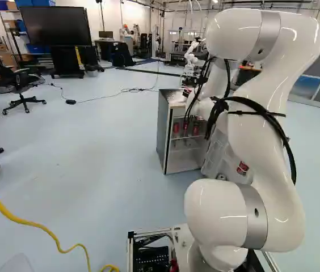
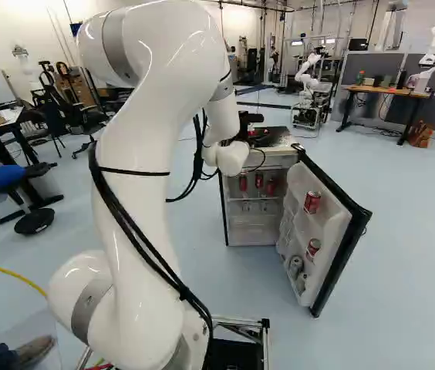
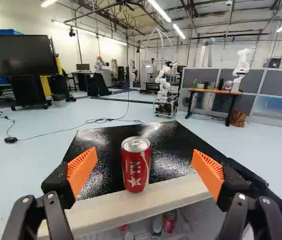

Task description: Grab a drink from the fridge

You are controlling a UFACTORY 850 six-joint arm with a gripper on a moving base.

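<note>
Arm arches forward; hand level over fridge, fingers wide apart, one upright can ahead. Three red cans inside, several door cans.

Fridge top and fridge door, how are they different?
The fridge top lies flat, but the fridge door stands upright, swung open. The top is shiny black with a pale front edge, while the door is white inside with a black edge. One red can stands on the top, but the door holds several cans. Both hold red cans.
</note>
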